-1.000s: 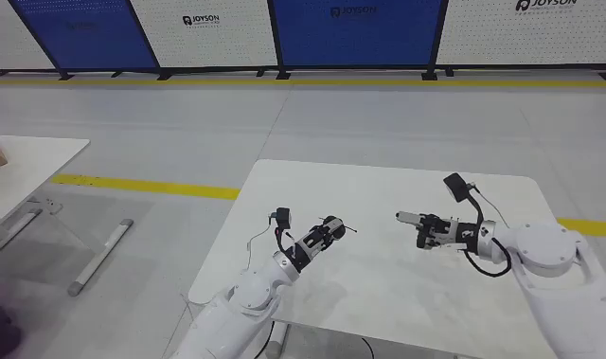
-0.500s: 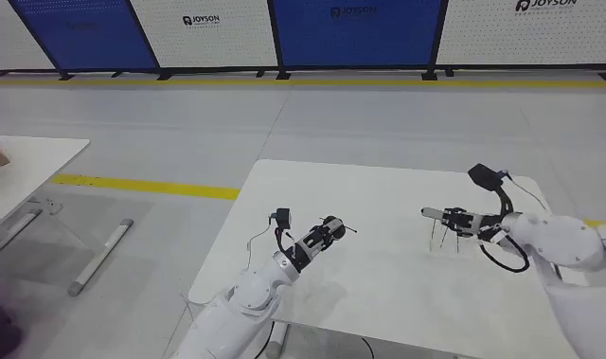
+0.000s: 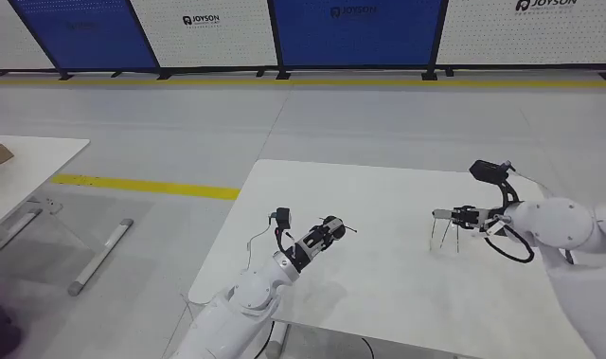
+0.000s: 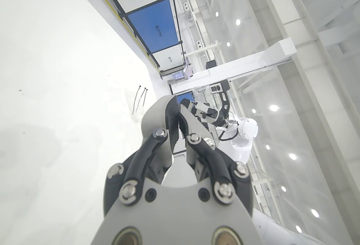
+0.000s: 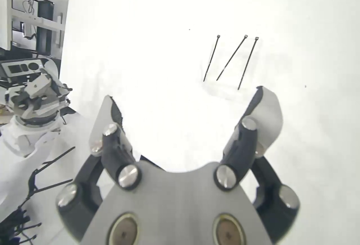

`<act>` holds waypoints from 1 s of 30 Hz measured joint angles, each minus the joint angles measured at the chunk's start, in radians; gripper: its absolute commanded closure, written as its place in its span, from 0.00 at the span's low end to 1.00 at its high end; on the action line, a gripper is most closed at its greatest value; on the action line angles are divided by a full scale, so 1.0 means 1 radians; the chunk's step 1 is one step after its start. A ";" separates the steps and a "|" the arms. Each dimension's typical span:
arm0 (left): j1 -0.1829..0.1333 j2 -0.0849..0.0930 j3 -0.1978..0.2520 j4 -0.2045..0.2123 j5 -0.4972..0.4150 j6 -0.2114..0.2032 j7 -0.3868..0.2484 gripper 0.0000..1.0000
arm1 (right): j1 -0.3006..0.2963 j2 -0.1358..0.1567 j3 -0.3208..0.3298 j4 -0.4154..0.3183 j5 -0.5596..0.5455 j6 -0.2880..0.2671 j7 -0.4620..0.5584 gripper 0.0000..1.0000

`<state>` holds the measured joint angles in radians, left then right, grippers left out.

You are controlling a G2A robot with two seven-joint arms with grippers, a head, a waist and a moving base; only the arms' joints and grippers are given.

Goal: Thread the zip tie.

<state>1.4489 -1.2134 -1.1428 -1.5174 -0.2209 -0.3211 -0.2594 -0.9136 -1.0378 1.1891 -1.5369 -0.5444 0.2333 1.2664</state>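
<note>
Zip ties [image 5: 231, 58]: too small in the top view to count or tell their heads.
Left gripper [image 4: 178, 108]: pads pressed together; anything between them is hidden.
Clear holder [image 5: 225, 92]: outline faint, shape unclear.

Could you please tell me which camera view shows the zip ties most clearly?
The right wrist view: three black zip ties lie apart, heads visible. In the left wrist and top views they are only tiny dark lines.
</note>
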 measured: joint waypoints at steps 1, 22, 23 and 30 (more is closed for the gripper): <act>0.000 0.000 0.000 0.000 0.000 0.000 0.000 1.00 | -0.003 0.000 -0.001 0.007 0.001 0.007 -0.010 0.00; 0.000 0.000 0.000 0.000 0.000 0.000 0.000 1.00 | 0.292 -0.092 -0.235 0.413 0.008 0.107 0.025 0.00; 0.000 0.000 0.000 0.000 0.000 0.000 0.000 1.00 | 0.292 -0.092 -0.235 0.413 0.008 0.107 0.026 0.00; 0.000 0.000 0.000 0.000 0.000 0.000 0.000 1.00 | 0.283 -0.091 -0.240 0.404 -0.004 0.093 0.011 0.00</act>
<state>1.4489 -1.2134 -1.1428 -1.5174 -0.2209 -0.3211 -0.2594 -0.6304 -1.1292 0.9489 -1.1329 -0.5488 0.3266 1.2770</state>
